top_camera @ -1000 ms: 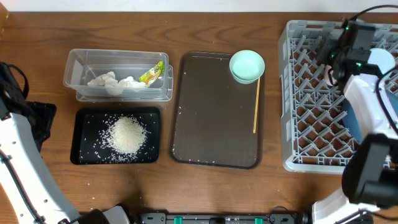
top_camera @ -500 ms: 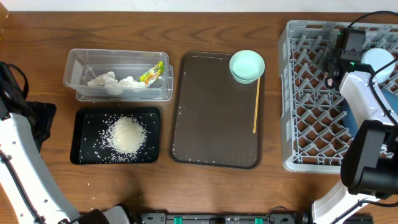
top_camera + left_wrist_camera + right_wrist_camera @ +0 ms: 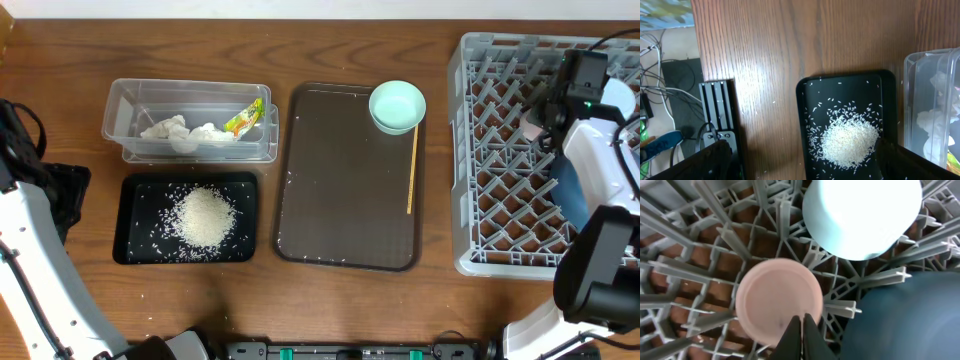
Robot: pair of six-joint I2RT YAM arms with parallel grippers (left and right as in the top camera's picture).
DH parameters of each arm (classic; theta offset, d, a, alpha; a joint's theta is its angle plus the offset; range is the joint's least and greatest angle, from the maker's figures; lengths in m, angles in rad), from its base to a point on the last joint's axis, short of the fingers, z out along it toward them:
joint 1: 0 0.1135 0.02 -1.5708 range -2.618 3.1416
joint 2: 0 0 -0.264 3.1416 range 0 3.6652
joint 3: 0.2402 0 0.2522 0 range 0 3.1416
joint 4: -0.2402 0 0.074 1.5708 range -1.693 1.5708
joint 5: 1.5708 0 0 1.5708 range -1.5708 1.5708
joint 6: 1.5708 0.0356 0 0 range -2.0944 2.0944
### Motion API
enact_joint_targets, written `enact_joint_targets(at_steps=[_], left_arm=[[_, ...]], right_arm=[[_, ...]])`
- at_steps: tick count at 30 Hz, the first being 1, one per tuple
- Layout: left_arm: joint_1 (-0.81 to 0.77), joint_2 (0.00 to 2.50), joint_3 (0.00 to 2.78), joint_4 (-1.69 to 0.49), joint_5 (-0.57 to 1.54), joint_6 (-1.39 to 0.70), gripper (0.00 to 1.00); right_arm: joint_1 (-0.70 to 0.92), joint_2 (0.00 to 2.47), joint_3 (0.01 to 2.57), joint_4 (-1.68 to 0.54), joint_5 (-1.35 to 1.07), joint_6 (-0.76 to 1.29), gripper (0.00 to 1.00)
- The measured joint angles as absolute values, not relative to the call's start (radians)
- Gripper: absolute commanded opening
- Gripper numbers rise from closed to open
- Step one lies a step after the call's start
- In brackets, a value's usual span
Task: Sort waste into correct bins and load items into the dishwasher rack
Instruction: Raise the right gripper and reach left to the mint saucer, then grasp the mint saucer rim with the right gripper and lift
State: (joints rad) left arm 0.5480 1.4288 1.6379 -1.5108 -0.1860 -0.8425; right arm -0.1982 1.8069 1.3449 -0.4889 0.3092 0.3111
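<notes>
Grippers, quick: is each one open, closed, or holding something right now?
Left gripper: open, holding nothing.
Right gripper: shut, empty, above the pink cup.

Readable text: none in any of the three views.
Food wrapper (image 3: pixel 244 118): green-and-yellow print, lying in the clear tub (image 3: pixel 120 112) at the far left; the lettering is too small to make out from overhead.
Same wrapper, left wrist view: only a blurred sliver shows at the right edge, and nothing on it is legible.
Numbers, brands, signs: none can be read.
</notes>
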Motion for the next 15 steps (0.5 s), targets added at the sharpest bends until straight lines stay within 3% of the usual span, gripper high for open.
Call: enact_joint_targets(at_steps=[1, 2, 5, 7, 9, 15], left_arm=[[0.548, 1.429, 1.638, -1.511, -0.186, -0.842, 0.94], [0.548, 1.429, 1.638, -1.511, -0.186, -0.842, 0.94], [0.548, 1.429, 1.638, -1.511, -0.186, -0.842, 0.94], [0.548, 1.429, 1.638, -1.511, -0.186, -0.842, 0.94], [0.548, 1.429, 1.638, -1.511, -0.186, -0.842, 0.94], [0.548, 1.429, 1.638, -1.511, -0.186, -0.842, 0.94]], right_arm=[[-0.198, 1.794, 1.345, -0.488, 0.305, 0.311, 0.11], [-0.197, 1.772, 1.344, -0.484, 0.286, 0.31, 0.2], [-0.187, 1.686, 1.341, -0.442, 0.184, 0.292, 0.69], [-0.169, 1.629, 1.341, -0.397, 0.086, 0.276, 0.86], [-0.134, 1.581, 1.341, -0.343, -0.025, 0.258, 0.9], [0.055, 1.555, 1.343, -0.31, -0.203, 0.22, 0.91]])
